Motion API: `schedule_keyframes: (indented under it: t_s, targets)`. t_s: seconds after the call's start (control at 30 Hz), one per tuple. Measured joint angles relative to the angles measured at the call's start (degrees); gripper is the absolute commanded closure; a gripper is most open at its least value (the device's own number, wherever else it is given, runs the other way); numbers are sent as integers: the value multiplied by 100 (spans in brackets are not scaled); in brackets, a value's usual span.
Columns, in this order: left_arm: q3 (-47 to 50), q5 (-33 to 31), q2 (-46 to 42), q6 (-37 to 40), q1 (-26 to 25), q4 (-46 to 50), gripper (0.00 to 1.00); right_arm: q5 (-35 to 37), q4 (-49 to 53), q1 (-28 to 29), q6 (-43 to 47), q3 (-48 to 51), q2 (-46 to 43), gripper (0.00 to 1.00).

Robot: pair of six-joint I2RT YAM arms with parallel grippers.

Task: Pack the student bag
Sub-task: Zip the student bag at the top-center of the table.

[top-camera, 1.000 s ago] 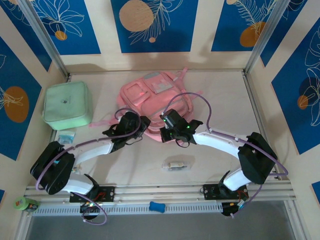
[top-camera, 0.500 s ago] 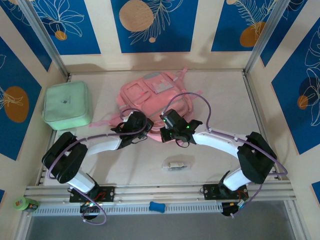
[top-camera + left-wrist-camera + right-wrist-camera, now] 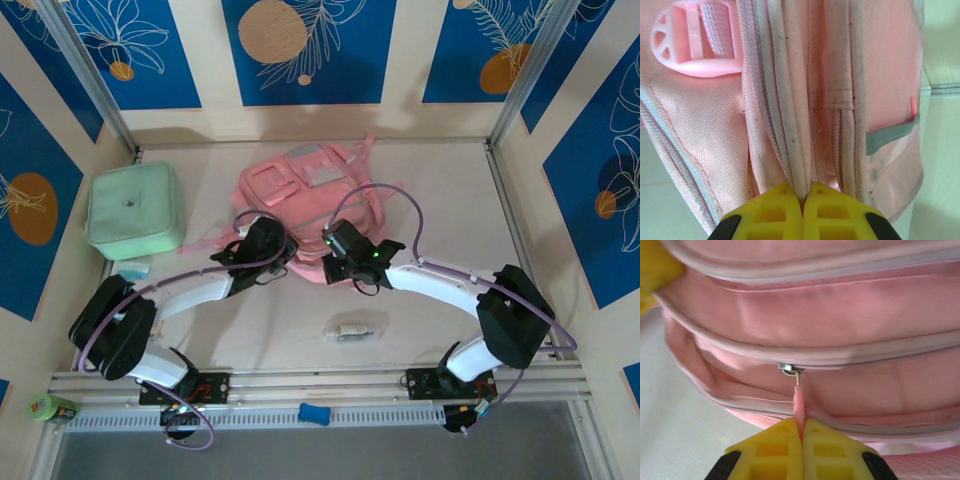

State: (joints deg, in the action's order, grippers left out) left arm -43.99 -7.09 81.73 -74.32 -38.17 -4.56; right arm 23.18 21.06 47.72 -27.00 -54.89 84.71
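**A:** The right gripper [image 3: 801,429] jaws are clamping flat on the pink zip tab [image 3: 798,402], with nothing else between them. The left gripper [image 3: 802,199] jaws are pinching together on a piped seam of the student bag [image 3: 305,185].

**B:** Where's the bag lying?

**A:** It's lying flat, mid-back on the table [image 3: 440,210]. Both grippers are working at its near edge, the left one just beside the right.

**B:** What's looking risky?

**A:** The tab is thin and the jaws are holding it by its end only. My read is that if the pull is going off the zip line, the tab is slipping out or the slider [image 3: 789,369] is jamming on cloth. The left grip is also taking very little fabric. If it's letting go, the whole bag is probably sliding with the pull instead of opening.

**B:** What are the views giving you?

**A:** The right wrist is showing the slider, tab and zip track up close, and from the top that detail is too small to tell. I'm not able to tell how far the zip is open. The left wrist is showing the seam in the jaws, plus a pink buckle [image 3: 695,45] further up the bag. The top view is giving the layout. The mint case [image 3: 133,210] is sitting well left of the bag, and a small packet [image 3: 350,330] is lying nearer than the bag, apart from it. Neither is packed yet.
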Motion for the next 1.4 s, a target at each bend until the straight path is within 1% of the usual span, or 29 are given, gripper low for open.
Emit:
schedule_keyframes:
  t_s: [0.07,0.17,0.43,0.67,0.83,0.87,0.9,0.93,1.03,1.1,1.17,1.23,1.3,1.4]
  targets:
    - [24,120,-197,170,245,177,100,138,81,0,31,0,-94,100]
    - [61,479,-422,439,710,422,100,308,114,0,111,-13,-157,100]
    - [-85,1497,-531,1300,1650,949,100,446,216,24,264,-68,-168,100]
    - [-527,2332,-107,1891,2356,1266,100,723,389,68,210,-254,-116,100]
    - [-1161,2562,474,2328,2688,1661,100,664,302,238,260,-448,-74,100]
    - [-1292,2588,577,2406,2750,1714,94,638,280,297,284,-509,-26,100]
    - [-1397,2601,660,2492,2806,1753,81,616,273,350,302,-592,57,100]
    - [-1515,2616,756,2594,2872,1773,70,586,273,398,304,-686,155,100]
    - [-1731,2433,844,2787,3071,1786,55,468,273,468,299,-892,444,100]
    - [-1700,2356,743,2787,3123,1740,51,409,282,479,284,-892,522,100]
    - [-1318,2315,415,2588,3130,1519,50,341,269,476,251,-892,538,100]
    - [-785,2267,-50,2297,3014,1379,49,313,254,470,210,-892,538,100]
    - [-365,2116,-483,1961,2769,1375,48,291,251,472,166,-892,544,100]
    - [122,1770,-1038,1355,2166,1217,46,273,249,474,111,-887,553,100]
